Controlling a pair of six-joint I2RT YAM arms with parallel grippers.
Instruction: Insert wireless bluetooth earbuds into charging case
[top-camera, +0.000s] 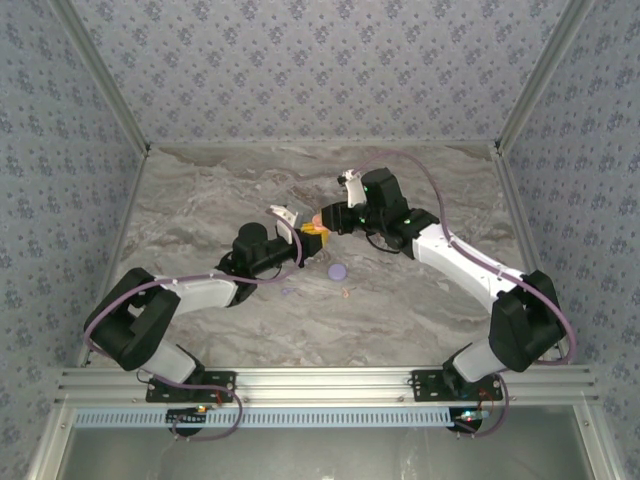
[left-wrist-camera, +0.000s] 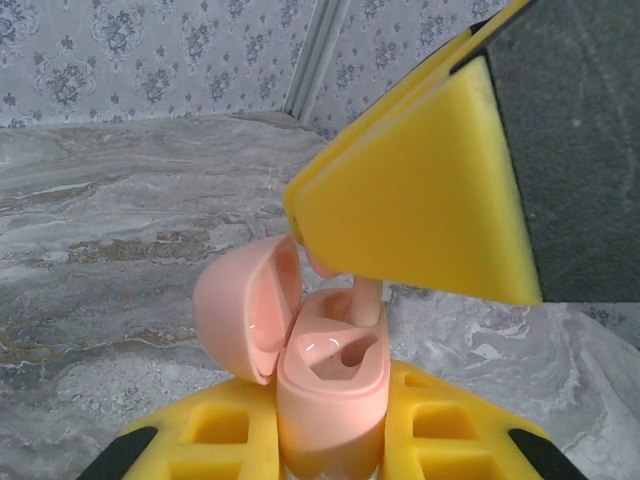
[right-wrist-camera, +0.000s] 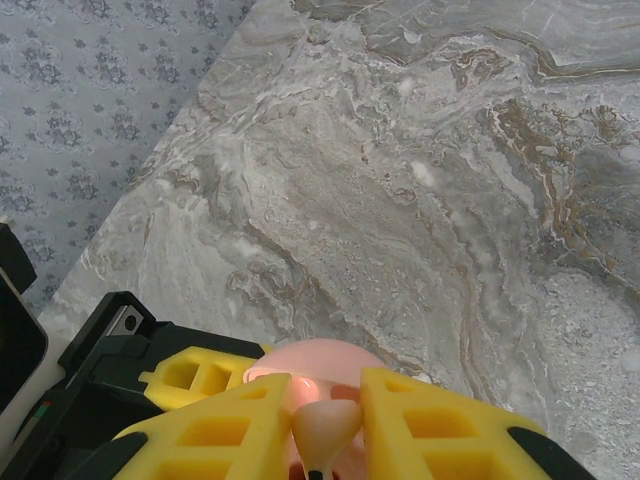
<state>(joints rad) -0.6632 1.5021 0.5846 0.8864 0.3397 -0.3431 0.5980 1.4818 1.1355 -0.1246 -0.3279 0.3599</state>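
Note:
The pale pink charging case stands upright with its lid swung open to the left, and my left gripper is shut on its body. From above, my right gripper is part open around a pale pink earbud. In the left wrist view the earbud's stem reaches down into the case's far socket, while the near socket is empty. Seen from the top, the left gripper and right gripper meet at mid-table over the case.
A lavender round disc lies on the marble table just in front of the grippers. A tiny lavender piece and a tiny pale piece lie nearer still. Patterned walls close in the back and sides.

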